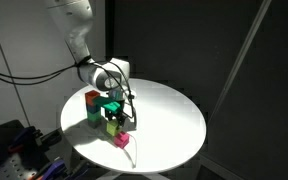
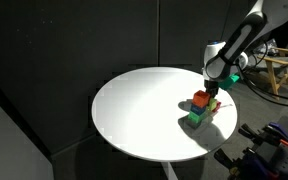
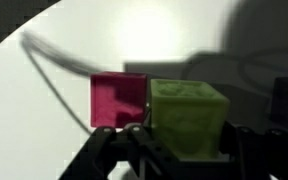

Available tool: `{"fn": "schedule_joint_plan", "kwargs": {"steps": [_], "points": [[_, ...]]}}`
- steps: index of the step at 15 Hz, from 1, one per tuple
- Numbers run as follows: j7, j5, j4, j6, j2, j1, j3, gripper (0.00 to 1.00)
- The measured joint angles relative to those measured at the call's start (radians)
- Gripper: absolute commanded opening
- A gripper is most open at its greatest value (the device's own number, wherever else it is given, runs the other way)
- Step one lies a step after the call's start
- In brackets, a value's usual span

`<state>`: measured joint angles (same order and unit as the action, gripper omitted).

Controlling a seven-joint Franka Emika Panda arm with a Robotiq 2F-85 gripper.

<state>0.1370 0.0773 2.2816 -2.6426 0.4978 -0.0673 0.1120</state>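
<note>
In my wrist view, going from the left, a blurred thin cable [image 3: 54, 55] curves over the round white table [image 3: 34, 120]. Next comes a pink block [image 3: 119, 100], which sits just ahead of my left finger [image 3: 119, 150]. Its right face lies against the lime-green block [image 3: 187, 115], or so near that I see no gap.

The lime-green block is held up off the table, squarely inside my claw [image 3: 189, 145]. One finger is close by its left side and the other close by its right. The jaws are about as wide apart as the block itself. The pads press on it. Farther right, at the edge of the view, is a dark block [image 3: 287, 100], too blurred for me to name its colour.

In an exterior view, a red block [image 1: 91, 98] stands leftmost in the cluster, with a blue block just beneath it and a green block beneath that. My claw [image 1: 121, 108] comes down right of those three. The lime-green block [image 1: 112, 125] is in it and the pink block [image 1: 122, 138] is below, towards the near rim.

From the opposite side, the cluster lies near the right edge of the table [image 2: 134, 110]. There the green block [image 2: 195, 117] is in front, the blue block is on top of it, the red block [image 2: 200, 99] is on top of that, and my claw [image 2: 213, 96] comes down at the right of the group.
</note>
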Motion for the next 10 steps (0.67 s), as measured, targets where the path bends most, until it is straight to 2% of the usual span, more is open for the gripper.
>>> {"fn": "schedule_joint_plan", "kwargs": {"steps": [6,8,10], "points": [[-0.002,0.000,-0.007,0.000,0.005,0.000,0.000,0.25],[-0.002,0.000,-0.007,0.000,0.006,0.000,0.000,0.75],[-0.003,0.000,-0.007,0.000,0.007,-0.001,0.000,0.80]]}}
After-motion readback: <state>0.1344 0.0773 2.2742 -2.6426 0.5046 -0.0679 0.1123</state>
